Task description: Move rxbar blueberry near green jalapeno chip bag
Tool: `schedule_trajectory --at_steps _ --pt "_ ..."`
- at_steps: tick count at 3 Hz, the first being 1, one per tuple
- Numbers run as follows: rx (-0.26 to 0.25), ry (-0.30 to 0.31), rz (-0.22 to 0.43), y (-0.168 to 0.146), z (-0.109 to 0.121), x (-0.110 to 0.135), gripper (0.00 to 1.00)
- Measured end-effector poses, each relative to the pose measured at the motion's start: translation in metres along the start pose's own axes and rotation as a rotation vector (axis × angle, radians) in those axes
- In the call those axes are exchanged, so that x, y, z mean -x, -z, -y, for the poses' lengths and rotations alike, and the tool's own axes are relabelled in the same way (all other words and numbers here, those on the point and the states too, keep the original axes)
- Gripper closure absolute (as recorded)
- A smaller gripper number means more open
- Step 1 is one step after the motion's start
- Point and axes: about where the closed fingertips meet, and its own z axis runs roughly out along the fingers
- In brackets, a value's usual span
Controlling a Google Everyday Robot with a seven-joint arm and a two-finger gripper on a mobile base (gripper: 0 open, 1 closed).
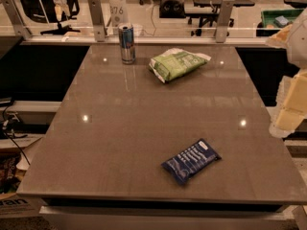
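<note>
The rxbar blueberry [191, 160] is a flat dark blue wrapper with white lettering, lying at an angle on the brown table [120, 128] near its front right. The green jalapeno chip bag [176, 63] is a crinkled light green bag lying at the back of the table, right of centre. My gripper [290, 107] shows as pale blurred shapes at the right edge of the view, beside the table's right side, well apart from the bar and above table level.
A silver-blue drink can [126, 43] stands upright at the back of the table, left of the chip bag. A rail with metal posts [97, 18] runs behind the table. Office chairs and desks stand further back. Cables lie on the floor at left.
</note>
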Motion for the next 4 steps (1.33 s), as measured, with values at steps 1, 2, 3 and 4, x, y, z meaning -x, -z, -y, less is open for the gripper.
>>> schedule_trajectory --at_steps 1,2,3,4 --pt "0.047 0.079 0.009 -0.013 -0.012 0.01 0.0" --pt "0.101 0.177 0.022 -0.034 -0.033 0.022 0.0" --pt "0.162 0.276 0.038 -0.064 -0.056 0.035 0.0" --pt "0.211 0.36 0.046 -0.094 -0.071 0.044 0.0"
